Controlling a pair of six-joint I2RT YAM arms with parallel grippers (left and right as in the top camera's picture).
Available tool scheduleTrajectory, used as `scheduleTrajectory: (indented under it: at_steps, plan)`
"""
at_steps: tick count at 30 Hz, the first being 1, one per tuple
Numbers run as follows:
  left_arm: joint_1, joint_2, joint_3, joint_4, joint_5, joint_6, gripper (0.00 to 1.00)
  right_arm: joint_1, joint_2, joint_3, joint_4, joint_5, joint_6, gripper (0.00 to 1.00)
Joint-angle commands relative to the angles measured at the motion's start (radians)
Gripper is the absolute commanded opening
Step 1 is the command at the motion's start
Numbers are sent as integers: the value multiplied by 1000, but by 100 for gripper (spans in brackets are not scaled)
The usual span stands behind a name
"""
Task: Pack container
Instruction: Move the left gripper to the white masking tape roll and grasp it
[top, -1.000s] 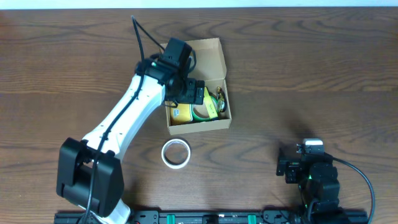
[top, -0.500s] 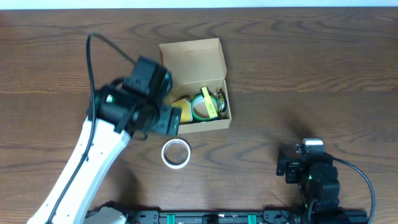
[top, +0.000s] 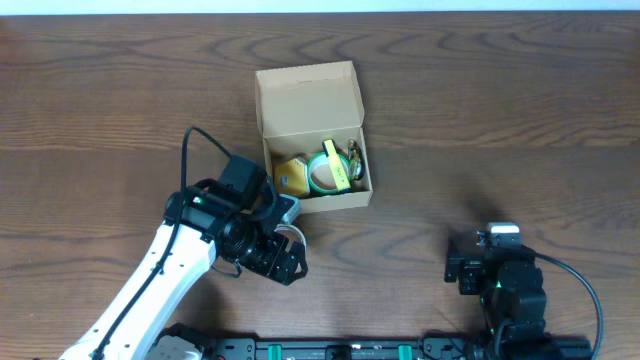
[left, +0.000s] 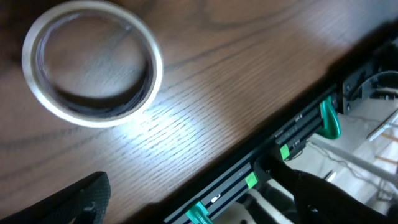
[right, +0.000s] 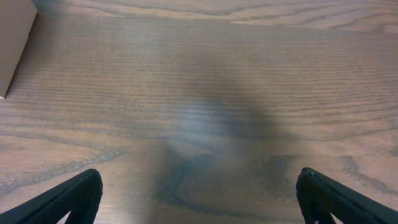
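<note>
The tan cardboard container (top: 310, 100) stands open at the table's middle, its flap lid laid back. Inside lie a yellow pad (top: 291, 173), a green tape ring (top: 322, 172) and a small item at the right wall (top: 354, 160). My left gripper (top: 272, 257) hovers in front of the box, open and empty. In the left wrist view a white tape roll (left: 93, 62) lies flat on the table ahead of the open fingers (left: 205, 205). In the overhead view my arm hides the roll. My right gripper (top: 484, 270) rests open and empty at the front right (right: 199, 193).
A black rail with green clamps (left: 280, 162) runs along the table's front edge, close below the left gripper. The box's corner (right: 15, 43) shows at the far left of the right wrist view, over bare wood table (right: 217, 93).
My left arm has drawn out of the box and swung toward the front edge, ending over the white tape roll. The right arm has not moved.
</note>
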Motion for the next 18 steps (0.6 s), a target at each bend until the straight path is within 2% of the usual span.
scheduleTrajectory:
  at_steps: [1,3,5,9,11,18]
  plan:
    - [0,-2,-34,21,-150,-270,95,-13,-5,-2,-2,0,-14,99]
    - [0,-2,-56,40,-229,-465,95,-13,-5,-2,-2,0,-14,99]
    - [0,-2,-76,37,-357,-718,95,-13,-5,-2,-2,0,-14,99]
    - [0,-2,-91,43,-459,-996,96,-13,-5,-2,-2,0,-14,99]
    - [-1,-2,-109,52,-472,-1096,96,-13,-5,-2,-2,0,-14,99]
    - [-1,-2,-245,223,-391,-1191,95,-13,-5,-2,-2,0,-14,99]
